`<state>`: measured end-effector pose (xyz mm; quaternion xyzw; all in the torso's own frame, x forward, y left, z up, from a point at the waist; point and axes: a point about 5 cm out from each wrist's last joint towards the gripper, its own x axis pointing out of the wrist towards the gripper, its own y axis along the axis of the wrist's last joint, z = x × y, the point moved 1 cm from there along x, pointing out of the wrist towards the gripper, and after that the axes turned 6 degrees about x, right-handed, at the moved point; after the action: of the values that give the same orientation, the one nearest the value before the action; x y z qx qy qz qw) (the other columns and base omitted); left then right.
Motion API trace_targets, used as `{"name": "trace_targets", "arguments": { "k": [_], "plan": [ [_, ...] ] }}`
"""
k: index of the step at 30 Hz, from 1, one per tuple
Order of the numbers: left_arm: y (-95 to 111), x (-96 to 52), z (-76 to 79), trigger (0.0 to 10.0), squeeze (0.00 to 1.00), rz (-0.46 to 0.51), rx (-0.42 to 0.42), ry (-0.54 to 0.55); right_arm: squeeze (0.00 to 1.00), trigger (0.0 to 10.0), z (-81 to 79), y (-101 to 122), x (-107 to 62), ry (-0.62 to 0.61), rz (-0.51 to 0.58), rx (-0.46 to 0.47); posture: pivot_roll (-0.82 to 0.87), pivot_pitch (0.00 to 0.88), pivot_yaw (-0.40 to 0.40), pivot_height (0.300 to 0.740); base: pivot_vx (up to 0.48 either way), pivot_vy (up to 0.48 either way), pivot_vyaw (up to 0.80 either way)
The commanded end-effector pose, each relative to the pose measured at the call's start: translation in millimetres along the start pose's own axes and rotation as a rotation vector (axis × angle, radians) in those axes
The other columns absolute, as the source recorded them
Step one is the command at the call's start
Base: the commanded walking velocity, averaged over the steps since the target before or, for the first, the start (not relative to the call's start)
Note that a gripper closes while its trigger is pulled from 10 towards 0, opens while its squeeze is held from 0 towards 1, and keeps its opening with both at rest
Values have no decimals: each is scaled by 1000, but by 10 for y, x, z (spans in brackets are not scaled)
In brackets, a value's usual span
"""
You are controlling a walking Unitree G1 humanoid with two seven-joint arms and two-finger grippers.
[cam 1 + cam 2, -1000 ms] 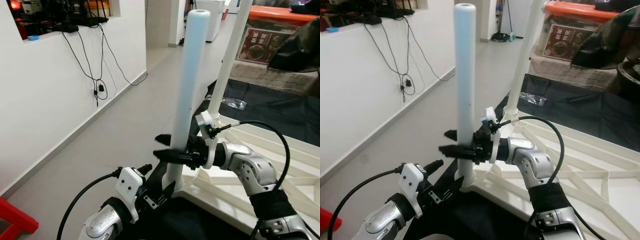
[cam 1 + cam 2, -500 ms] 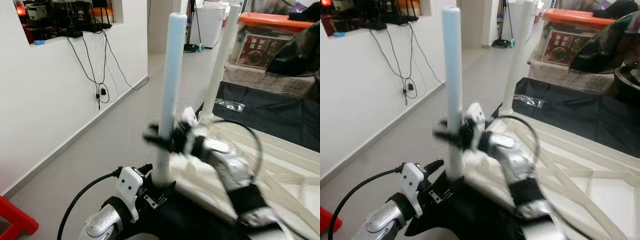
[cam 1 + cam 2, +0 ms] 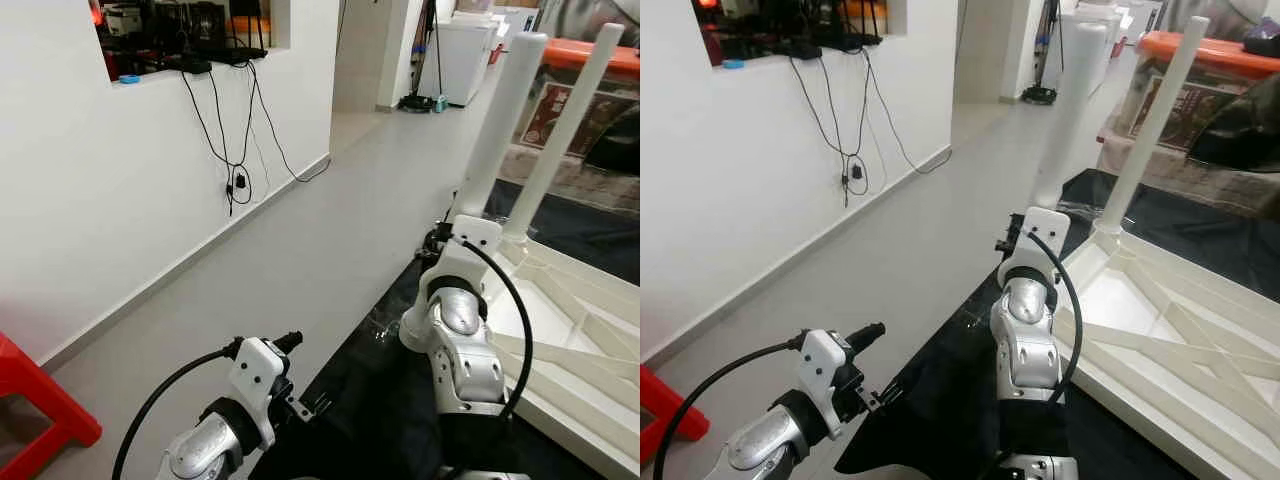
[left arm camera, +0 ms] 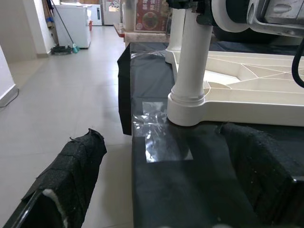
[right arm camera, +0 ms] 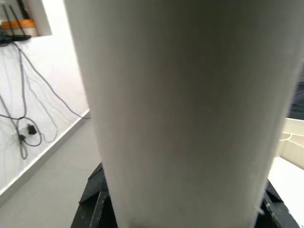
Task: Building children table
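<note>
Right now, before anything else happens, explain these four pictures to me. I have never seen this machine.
It is a humanoid robot with two silver arms ending in black two-finger grippers. Two pictures come from its head, looking down, and two from its wrists. A white children's table lies upside down on a black sheet, with two legs standing up. The right gripper is at the nearer leg. The left gripper sits low, open and holding nothing.

Table leg (image 3: 497, 125) upright on upturned tabletop (image 3: 590, 350), atop black sheet (image 4: 190, 190).
</note>
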<state>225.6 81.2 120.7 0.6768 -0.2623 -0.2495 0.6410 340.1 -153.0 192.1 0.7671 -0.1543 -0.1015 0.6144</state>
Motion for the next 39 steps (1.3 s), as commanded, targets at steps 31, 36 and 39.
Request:
{"name": "trace_targets", "arguments": {
  "k": [31,36,39],
  "plan": [
    [-34,27,5,10000,0,-6,-1,-6,0,0,-407,-316,-550,1630,-476,47,110,7,-30,740,0,0,0],
    [-36,24,4,10000,0,-6,-3,-4,0,0,-428,-354,-313,1413,-415,-4,108,9,-29,740,0,0,0],
    [-34,23,1,10000,0,-6,-3,-4,0,0,-366,-343,64,1014,-332,-27,106,14,-26,740,0,0,0]
  ]
}}
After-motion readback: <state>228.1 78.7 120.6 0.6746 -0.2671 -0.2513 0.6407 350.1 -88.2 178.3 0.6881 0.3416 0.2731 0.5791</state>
